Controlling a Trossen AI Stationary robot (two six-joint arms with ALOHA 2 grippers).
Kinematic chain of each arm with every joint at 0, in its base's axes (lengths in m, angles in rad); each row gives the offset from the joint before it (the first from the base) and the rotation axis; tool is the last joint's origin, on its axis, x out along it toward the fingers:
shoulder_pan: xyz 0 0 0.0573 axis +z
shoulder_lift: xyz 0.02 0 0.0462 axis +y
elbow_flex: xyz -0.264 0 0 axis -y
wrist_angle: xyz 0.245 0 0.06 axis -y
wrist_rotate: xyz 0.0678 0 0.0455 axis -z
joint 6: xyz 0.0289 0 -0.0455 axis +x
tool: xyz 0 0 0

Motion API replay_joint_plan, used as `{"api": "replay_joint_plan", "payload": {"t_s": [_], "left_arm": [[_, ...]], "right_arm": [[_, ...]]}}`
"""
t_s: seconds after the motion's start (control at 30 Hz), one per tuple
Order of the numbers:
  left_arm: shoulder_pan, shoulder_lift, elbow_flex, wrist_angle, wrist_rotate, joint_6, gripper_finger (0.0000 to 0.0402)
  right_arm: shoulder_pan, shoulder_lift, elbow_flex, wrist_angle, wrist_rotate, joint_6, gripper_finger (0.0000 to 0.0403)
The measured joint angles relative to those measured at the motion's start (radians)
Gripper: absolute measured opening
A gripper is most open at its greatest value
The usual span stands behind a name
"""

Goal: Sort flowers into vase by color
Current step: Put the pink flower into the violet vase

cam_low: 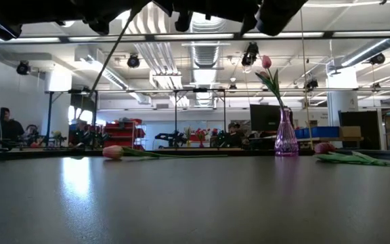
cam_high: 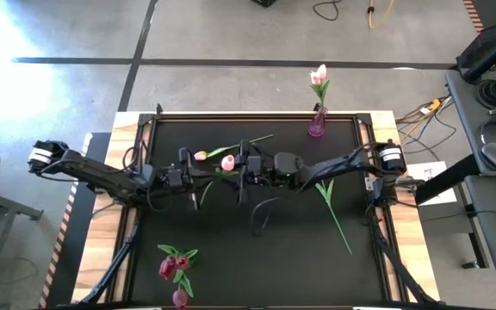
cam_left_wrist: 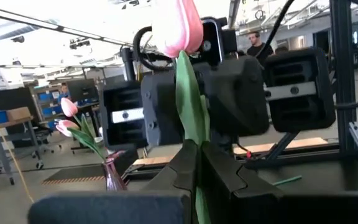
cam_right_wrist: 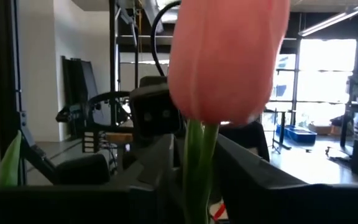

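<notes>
A pale pink tulip (cam_high: 228, 162) stands upright above the middle of the table, held between both grippers. My left gripper (cam_left_wrist: 197, 165) comes from the table's left and is shut on its stem. My right gripper (cam_right_wrist: 199, 174) comes from the right and is shut on the stem just under the head (cam_right_wrist: 229, 56). A purple glass vase (cam_high: 317, 125) at the far edge holds pink tulips (cam_high: 319, 76). Another pink tulip (cam_high: 200, 156) lies flat on the table behind the grippers. Dark magenta tulips (cam_high: 170, 263) lie at the near left. My left gripper pinches the tulip's green stem (cam_left_wrist: 194, 146) between its two fingers, well below the head. The fingers come about level from the table's left and lie across the stem. The tulip stands upright, head up, clear of the table. My right gripper has the stem (cam_right_wrist: 197, 155) between its two fingers, just under the pink head. The fingers (cam_right_wrist: 160, 171) come about level from the table's right, across the stem. The head stands above the fingers.
A flower with a long green stem (cam_high: 334, 207) lies on the black mat right of centre. The mat's raised black frame (cam_high: 377, 172) and wooden table edges border the work area. People sit in the room beyond the table (cam_low: 5, 125).
</notes>
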Motion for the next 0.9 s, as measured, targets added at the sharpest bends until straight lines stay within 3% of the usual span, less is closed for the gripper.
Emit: {"api": "replay_joint_plan", "payload": {"t_s": [0.23, 0.47, 0.77, 0.9], "left_arm": [[-0.001, 0.012, 0.000, 0.015, -0.006, -0.009, 0.0002], [0.000, 0.016, 0.000, -0.014, -0.012, -0.032, 0.0047], [0.007, 0.027, -0.002, -0.029, -0.012, -0.014, 0.0135], [0.007, 0.044, -0.003, -0.029, -0.012, -0.031, 0.0159]], "right_arm": [[0.000, -0.002, -0.001, -0.001, 0.003, -0.069, 0.0018], [-0.012, -0.037, -0.002, -0.022, -0.008, -0.132, 0.0009], [-0.047, -0.191, -0.002, -0.260, -0.018, -0.193, 0.0009], [-0.055, -0.314, -0.016, -0.392, 0.079, -0.261, 0.0009]]}}
